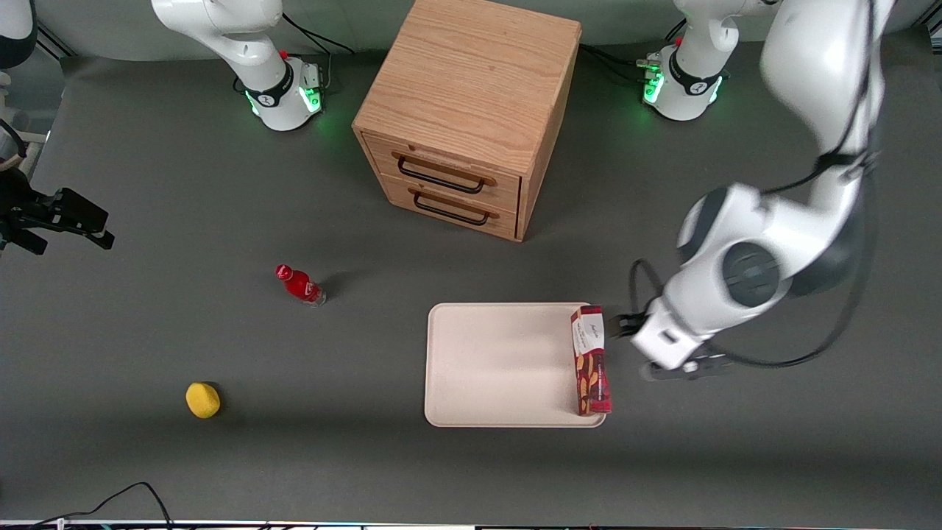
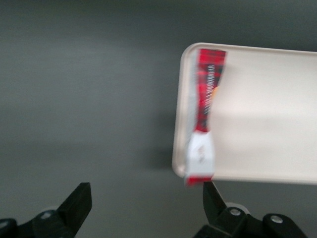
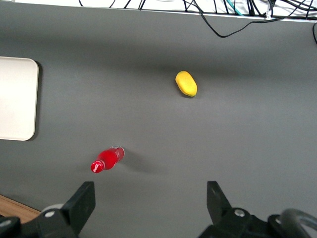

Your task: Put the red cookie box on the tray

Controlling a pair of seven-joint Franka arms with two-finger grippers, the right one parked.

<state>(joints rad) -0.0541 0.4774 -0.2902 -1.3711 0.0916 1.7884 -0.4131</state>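
Observation:
The red cookie box (image 1: pixel 590 361) lies flat on the cream tray (image 1: pixel 500 364), along the tray's edge toward the working arm's end. Its white end points away from the front camera. In the left wrist view the red cookie box (image 2: pixel 205 99) runs along the tray's (image 2: pixel 267 114) rim, and its white end reaches just over the rim. My gripper (image 1: pixel 653 347) hangs beside the tray, off it, toward the working arm's end. It is open (image 2: pixel 146 198) with only bare table between the fingers; one fingertip (image 2: pixel 212 194) is close to the box's white end without holding it.
A wooden two-drawer cabinet (image 1: pixel 471 110) stands farther from the front camera than the tray. A small red bottle (image 1: pixel 299 284) and a yellow lemon-like object (image 1: pixel 202 400) lie toward the parked arm's end; the right wrist view shows the bottle (image 3: pixel 106 159) and the yellow object (image 3: pixel 186 83).

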